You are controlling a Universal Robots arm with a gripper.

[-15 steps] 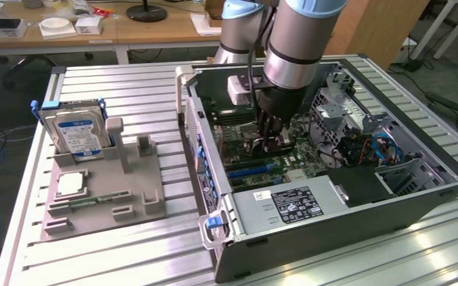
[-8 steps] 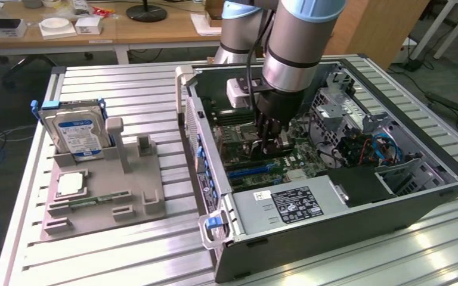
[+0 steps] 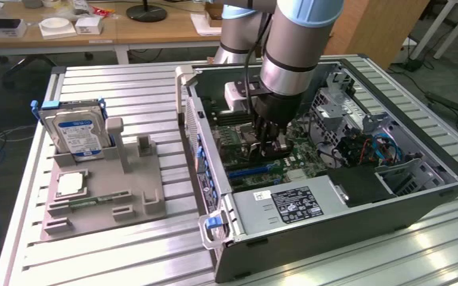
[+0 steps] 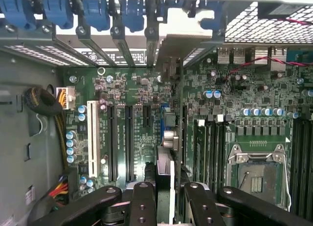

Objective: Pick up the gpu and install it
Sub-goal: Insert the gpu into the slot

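**Exterior view.** A slatted aluminium table (image 3: 133, 89) carries two items. Toward the exterior view's left sits a grey moulded fixture tray (image 3: 138, 179). A silver hard drive (image 3: 76, 134) with a blue-white label stands upright in it. Lying flat toward the tray's lower left are a square silver processor chip (image 3: 70, 185) and a narrow green memory stick (image 3: 98, 201).

At centre and right lies an open black computer case (image 3: 420, 202). A silver power supply (image 3: 288, 202) with a black label sits along its lower edge. The grey-and-blue robot arm (image 3: 293, 53) extends down from the top centre of the frame into the case. Its black gripper (image 3: 265, 149) is low over the green motherboard (image 3: 305, 152), just above centre frame.

**Wrist view.** The gripper (image 4: 167, 189) is clamped on the gpu (image 4: 165, 162), a flat rectangular circuit card seen edge-on. The card stands upright between the two black fingers (image 4: 142, 199). It runs in line with the long black expansion slots (image 4: 128, 138) of the motherboard (image 4: 142, 89). It is just beside those slots, on the side nearer the silver processor socket (image 4: 257, 174).

The card's silver metal end bracket (image 4: 168, 47) reaches the row of rear case openings, next to the blue retaining latches (image 4: 98, 13). A long white slot (image 4: 91, 138) lies beyond the black slots, well apart from the card. It cannot be told whether the card's lower edge is fully seated.
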